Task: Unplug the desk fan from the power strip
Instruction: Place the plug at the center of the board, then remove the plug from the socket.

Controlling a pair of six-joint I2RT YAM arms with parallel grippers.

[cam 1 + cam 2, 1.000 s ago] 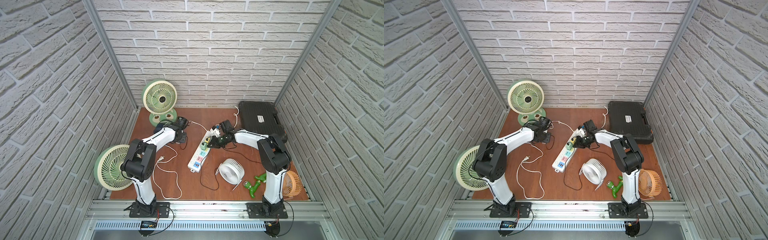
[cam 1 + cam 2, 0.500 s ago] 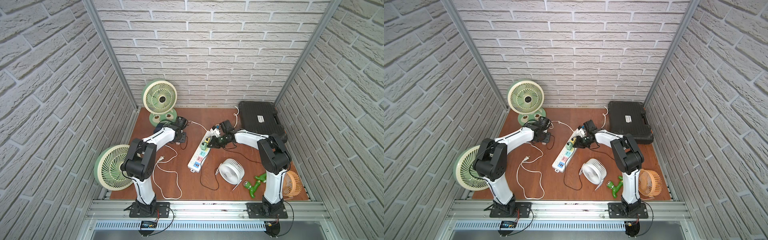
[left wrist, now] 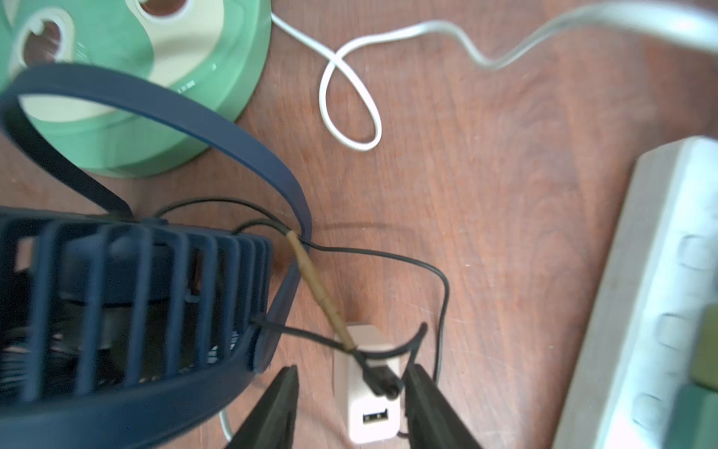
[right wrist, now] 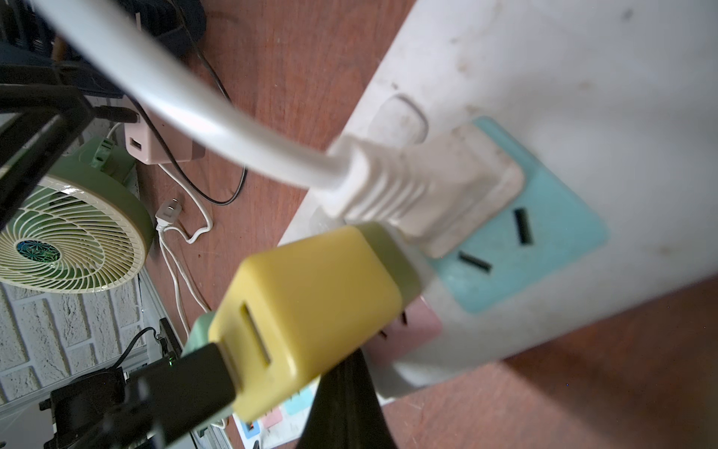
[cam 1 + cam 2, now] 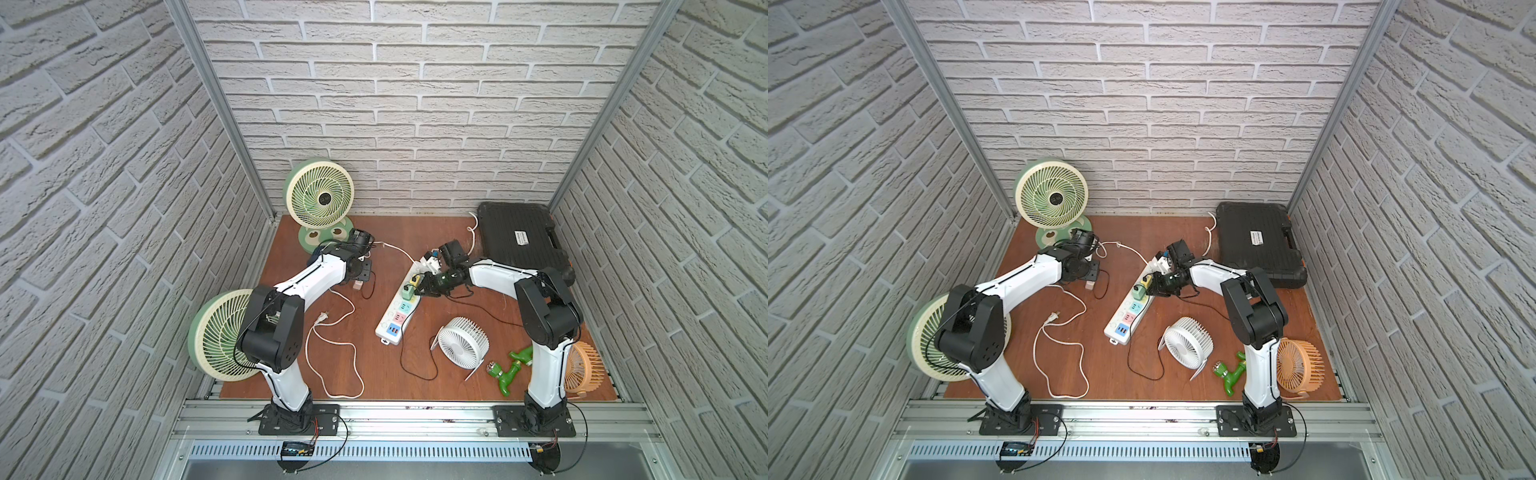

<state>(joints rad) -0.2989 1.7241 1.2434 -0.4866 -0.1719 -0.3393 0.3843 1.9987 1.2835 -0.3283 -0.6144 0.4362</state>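
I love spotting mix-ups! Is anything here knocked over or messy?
Yes. The small white fan lies tipped back with its grille facing up, while the green fan by the back wall stands upright. A loose white plug lies on the table, in no socket. The power strip has brownish smudges.

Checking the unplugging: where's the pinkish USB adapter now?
In the left wrist view, the pinkish USB adapter lies on the table between the left claw's open fingers, beside the navy fan.
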